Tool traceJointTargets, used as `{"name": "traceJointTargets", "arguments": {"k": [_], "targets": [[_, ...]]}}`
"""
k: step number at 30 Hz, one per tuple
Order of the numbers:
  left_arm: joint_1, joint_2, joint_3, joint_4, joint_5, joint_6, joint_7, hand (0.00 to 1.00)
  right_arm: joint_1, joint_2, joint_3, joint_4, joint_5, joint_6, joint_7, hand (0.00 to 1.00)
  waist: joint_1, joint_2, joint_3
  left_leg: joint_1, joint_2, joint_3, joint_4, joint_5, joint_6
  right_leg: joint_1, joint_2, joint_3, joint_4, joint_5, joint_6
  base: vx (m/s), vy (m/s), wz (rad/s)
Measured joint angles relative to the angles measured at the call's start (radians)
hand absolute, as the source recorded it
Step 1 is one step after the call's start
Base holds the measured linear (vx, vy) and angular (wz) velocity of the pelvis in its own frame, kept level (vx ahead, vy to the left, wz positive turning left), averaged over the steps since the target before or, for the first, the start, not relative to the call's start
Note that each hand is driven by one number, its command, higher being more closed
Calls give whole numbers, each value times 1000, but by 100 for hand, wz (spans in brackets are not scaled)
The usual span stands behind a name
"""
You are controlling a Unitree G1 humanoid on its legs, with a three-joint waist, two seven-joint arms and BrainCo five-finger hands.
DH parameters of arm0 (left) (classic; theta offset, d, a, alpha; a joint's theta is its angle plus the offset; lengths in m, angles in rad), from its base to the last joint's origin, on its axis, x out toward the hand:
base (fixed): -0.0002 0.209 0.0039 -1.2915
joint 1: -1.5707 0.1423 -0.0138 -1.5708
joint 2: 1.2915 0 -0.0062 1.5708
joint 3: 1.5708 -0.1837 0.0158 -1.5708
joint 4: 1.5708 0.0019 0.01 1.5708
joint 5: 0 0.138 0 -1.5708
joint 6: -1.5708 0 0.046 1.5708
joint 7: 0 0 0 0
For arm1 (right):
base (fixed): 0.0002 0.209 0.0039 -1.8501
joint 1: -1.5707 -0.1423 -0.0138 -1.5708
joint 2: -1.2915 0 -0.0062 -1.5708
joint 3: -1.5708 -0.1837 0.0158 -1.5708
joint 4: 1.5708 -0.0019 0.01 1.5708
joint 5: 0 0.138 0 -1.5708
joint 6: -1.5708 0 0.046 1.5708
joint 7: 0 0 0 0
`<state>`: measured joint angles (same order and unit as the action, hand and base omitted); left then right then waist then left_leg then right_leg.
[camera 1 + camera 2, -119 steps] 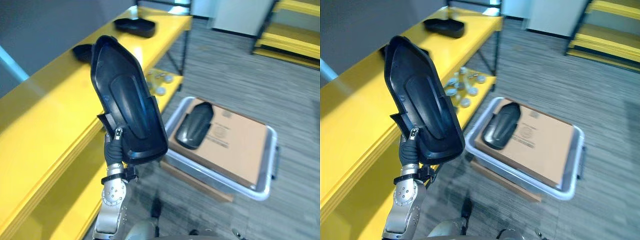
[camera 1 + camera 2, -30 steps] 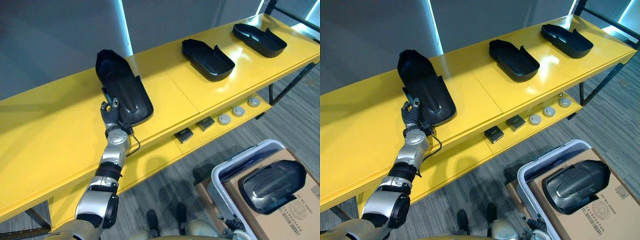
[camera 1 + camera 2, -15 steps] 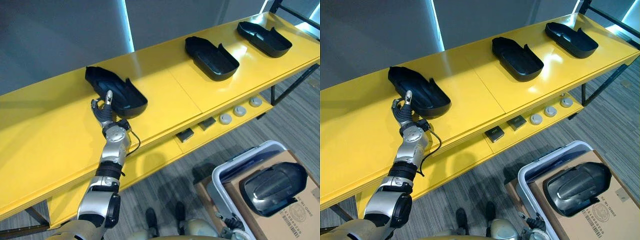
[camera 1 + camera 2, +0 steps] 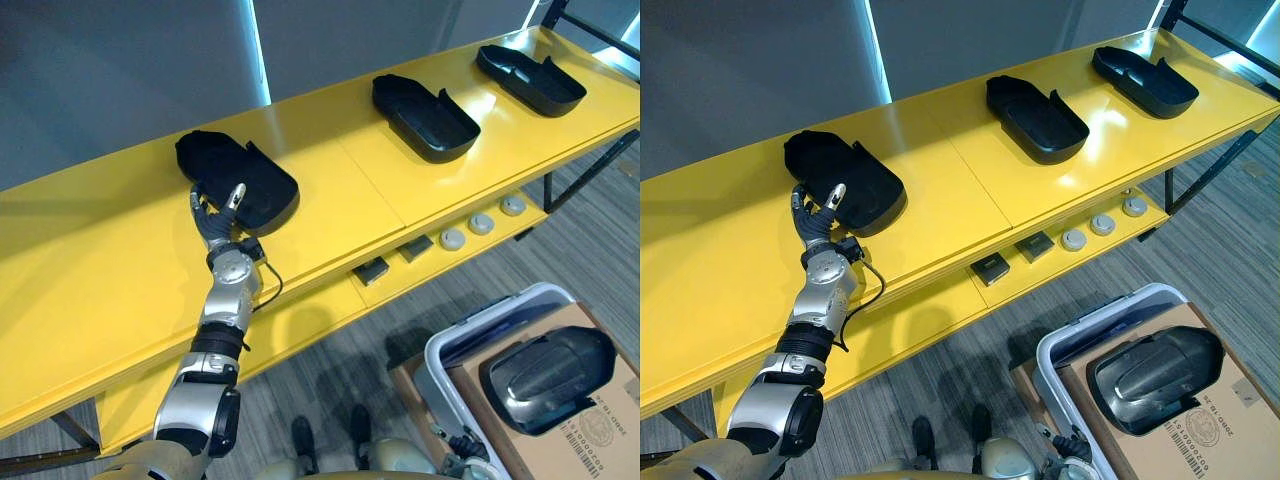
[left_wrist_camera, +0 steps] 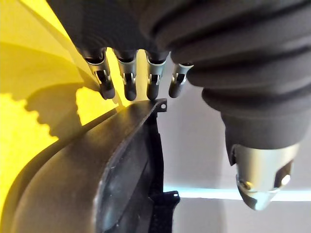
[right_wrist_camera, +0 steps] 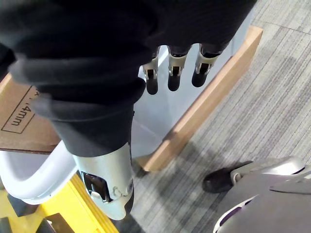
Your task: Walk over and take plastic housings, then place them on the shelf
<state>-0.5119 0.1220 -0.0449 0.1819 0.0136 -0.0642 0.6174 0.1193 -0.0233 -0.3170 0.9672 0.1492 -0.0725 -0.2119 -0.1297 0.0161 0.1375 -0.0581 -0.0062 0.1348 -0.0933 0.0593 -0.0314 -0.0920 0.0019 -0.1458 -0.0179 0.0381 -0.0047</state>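
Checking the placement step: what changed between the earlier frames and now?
The left robot hand brought the black moulded plastic housing from mid-air down onto the yellow shelf, tipped it flat and let go; it rests open at the housing's near edge. The two other black housings on the shelf and the boxed housing on the cardboard box stayed put.

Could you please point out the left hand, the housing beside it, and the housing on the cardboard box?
left hand point(image 4: 213, 225): left eye view, dark cover.
shelf housing point(image 4: 243, 182): left eye view, its middle.
box housing point(image 4: 547, 373): left eye view, glossy top.
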Motion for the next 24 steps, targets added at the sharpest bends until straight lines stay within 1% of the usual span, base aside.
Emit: {"name": "traceJointTargets", "arguments": {"k": [1,2,3,6,10,15,19,22,24], "targets": [[15,-15,-33,-72,44,-1,-1,0,5,-4,-2,2,1,-1,0,0,8,4,2,0,-1,-2,0,0,0,0,-1,0,0,0,0,12,24,4],[41,-33,-58,-131,93,-4,-3,100,8,-4,-3,5,7,-8,0,0,7,7,2,0,-2,-7,0,0,0,1,-2,-4,0,-1,1,13,23,6],[54,-42,-71,-151,112,-5,-4,100,8,-4,-5,9,7,-10,0,0,7,7,1,0,-3,-9,0,0,0,2,-2,-6,1,-2,0,14,20,9],[135,-83,-140,-211,228,-7,-15,100,8,-5,-22,35,9,-19,2,0,7,8,1,0,-3,-22,0,0,1,5,-3,-16,3,-6,-2,9,14,10],[193,-78,-172,-212,312,-8,-69,100,7,-7,-26,37,12,-18,16,0,9,13,0,7,-3,-23,0,2,3,13,-2,-19,3,-7,-2,1,2,1],[212,-53,-230,-182,333,-15,-139,100,5,-10,-25,37,18,-17,21,0,10,15,0,9,0,-20,-1,2,3,19,-1,-21,-6,-6,-1,0,0,0],[208,-40,-280,-48,332,-20,-181,100,3,-10,-24,35,18,-16,22,0,7,16,0,-3,2,-8,-2,2,2,13,2,-17,-22,-1,3,3,7,-5],[183,-37,-281,61,331,-17,-186,100,3,-10,-25,33,18,-15,22,0,6,16,-1,-16,5,1,-2,2,2,-5,5,-12,-21,1,2,21,11,-10],[152,-33,-281,122,330,-6,-191,100,3,-10,-25,33,18,-12,22,0,5,16,-1,-20,6,3,-1,2,2,-9,6,-12,-21,7,-6,34,12,-5]]}}
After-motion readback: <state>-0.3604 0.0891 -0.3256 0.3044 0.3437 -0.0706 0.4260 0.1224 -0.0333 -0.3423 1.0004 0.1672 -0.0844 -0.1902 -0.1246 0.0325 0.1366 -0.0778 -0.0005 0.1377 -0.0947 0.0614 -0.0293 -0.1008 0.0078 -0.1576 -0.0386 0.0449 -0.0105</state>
